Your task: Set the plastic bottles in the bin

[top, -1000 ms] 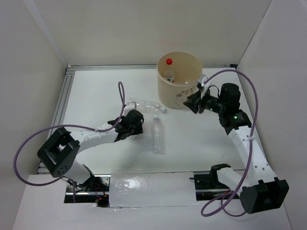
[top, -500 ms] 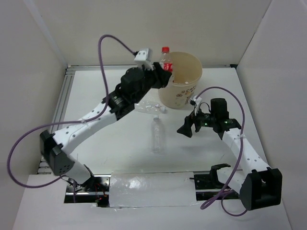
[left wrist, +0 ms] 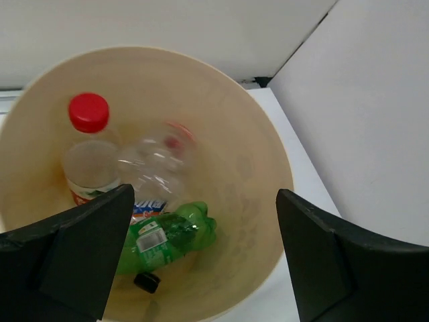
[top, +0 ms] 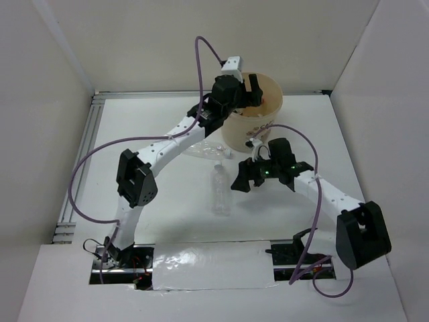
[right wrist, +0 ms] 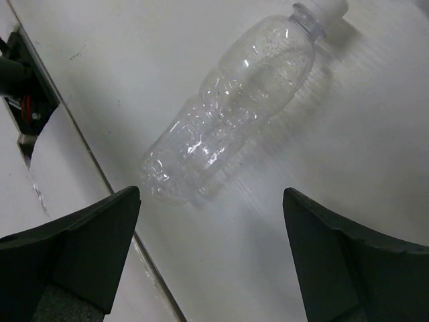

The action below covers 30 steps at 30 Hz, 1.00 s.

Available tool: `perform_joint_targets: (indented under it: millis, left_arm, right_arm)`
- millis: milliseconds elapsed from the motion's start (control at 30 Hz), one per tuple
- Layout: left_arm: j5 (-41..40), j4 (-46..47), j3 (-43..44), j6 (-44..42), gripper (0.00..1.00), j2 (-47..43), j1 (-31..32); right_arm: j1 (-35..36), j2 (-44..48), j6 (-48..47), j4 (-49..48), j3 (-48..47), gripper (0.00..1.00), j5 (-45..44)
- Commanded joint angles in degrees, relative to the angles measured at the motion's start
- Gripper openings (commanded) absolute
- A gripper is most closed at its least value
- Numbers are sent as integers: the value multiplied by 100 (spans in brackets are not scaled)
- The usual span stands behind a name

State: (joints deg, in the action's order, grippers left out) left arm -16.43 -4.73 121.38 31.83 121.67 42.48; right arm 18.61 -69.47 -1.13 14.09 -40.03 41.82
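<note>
The bin (top: 267, 129) stands at the back of the table. My left gripper (top: 247, 92) hangs open over its mouth with nothing between the jaws. Looking down from the left wrist, the left gripper (left wrist: 204, 258) frames the bin's inner wall (left wrist: 251, 168); inside lie a red-capped bottle (left wrist: 88, 157), a blurred clear bottle (left wrist: 155, 164) and a green bottle (left wrist: 167, 233). A clear white-capped bottle (top: 220, 190) lies on the table. My right gripper (top: 242, 177) is open just right of it. In the right wrist view that bottle (right wrist: 234, 100) sits ahead of the open right gripper (right wrist: 211, 261).
A crushed clear bottle (top: 209, 149) lies on the table beside the bin's foot, partly under the left arm. A small black cap (left wrist: 146, 282) rests on the bin's floor. A metal rail (top: 79, 157) borders the table's left side. White walls close the back and sides.
My left arm swung up from the table to the bin with a red-capped bottle and opened over it. My right gripper opened and moved from the bin's side to the clear bottle.
</note>
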Motion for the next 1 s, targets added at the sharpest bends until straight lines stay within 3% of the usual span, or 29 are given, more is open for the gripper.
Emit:
perform_joint_targets:
  millis: [0,133,167,200,267,433,567,633,667,867,967]
  left_arm:
    - [-54,508,-17,-177,100,-879,-56]
    - [-536,727,-1665,-423,100,-2363,-56]
    - [-537,850,-2793,-424,100,-3141,-56]
    - [-615,938,-3361,-424,100,-3514,-56]
    - [-756,835,-4799,-143,100,-4479,-56]
    - [-1098,97,-7123,813,100,-6091,-3]
    - [-1468,-281,-7865,1298,100,-6971,129]
    - [-1521,-440,-7980,1430,100,-7121,181]
    - [-1522,-571,-8033,1431,100,-7191,182]
    - [-1627,-863,-8279,2098,100,-7367,182]
    - [-1627,-1275,-8280,2868,100,-7368,42]
  right_arm:
    - [449,-277,849,-564,-242,94,-909]
    - [1003,-786,1718,-924,-356,95,-1773]
    - [1161,-874,1808,-986,-426,95,-1879]
    - [1249,-1058,1922,-1074,-427,95,-1993]
    - [1486,-1252,2168,-1075,-637,95,-2282]
    - [1970,-2059,2222,-1189,-1032,98,-2723]
    - [2155,-2667,2354,-1093,-1208,91,-3240]
    - [2155,-2930,2153,-961,-1261,80,-3242]
    - [2155,-2932,2099,-960,-1262,68,-3164]
    - [2401,-1730,520,-610,-1533,31,-2366]
    - [2394,-938,-465,-468,-2050,25,-2048]
